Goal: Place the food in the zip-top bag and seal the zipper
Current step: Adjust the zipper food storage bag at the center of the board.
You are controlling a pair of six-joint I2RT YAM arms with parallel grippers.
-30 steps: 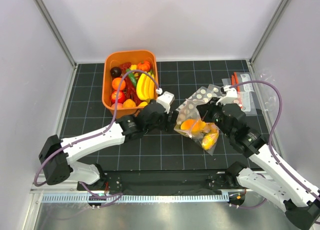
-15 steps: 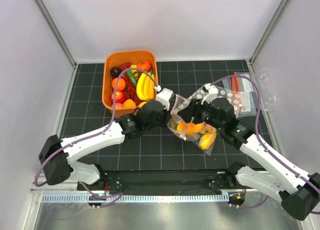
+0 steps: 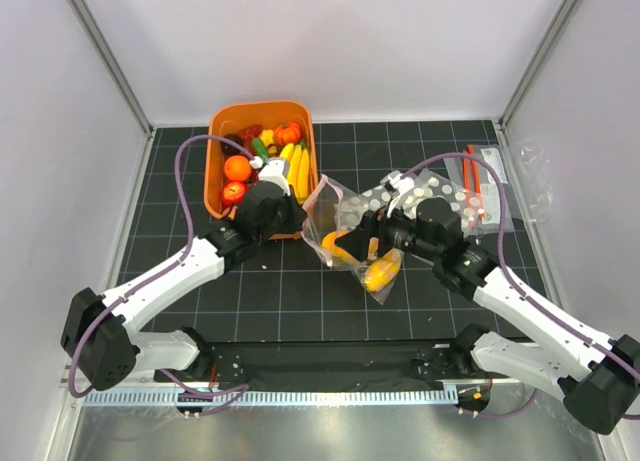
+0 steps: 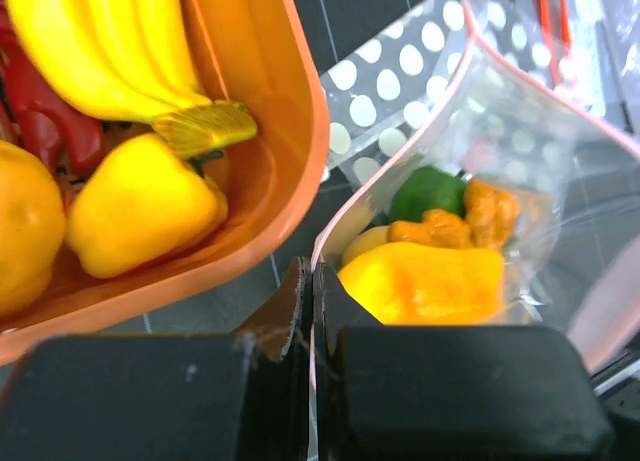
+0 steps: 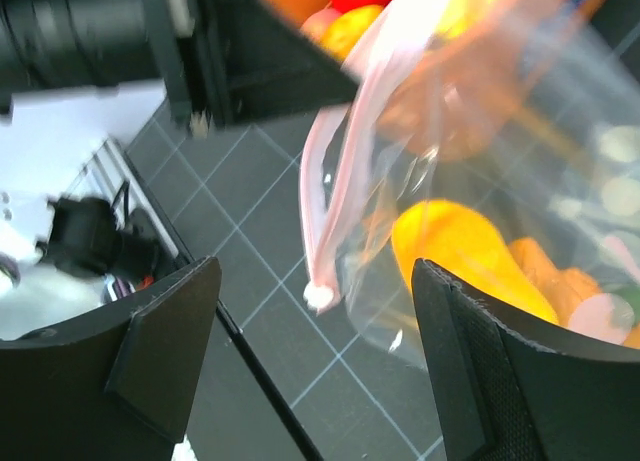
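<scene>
Your left gripper [image 4: 308,293] has its jaws pinched tight on the zipper [image 4: 326,233]. The pink strip runs straight between the pads, just beside the wall of the orange bin [image 4: 290,131]. Your right gripper [image 5: 315,281] stands wide open and holds nothing, with the strip's loose end hanging in the gap and touching neither finger. The zip-top bag [image 3: 350,233] sits between the two arms over the black mat [image 3: 300,301] with its mouth gaping, yellow, orange and green food [image 4: 420,281] inside it, and a polka-dotted bag [image 3: 425,189] just behind.
</scene>
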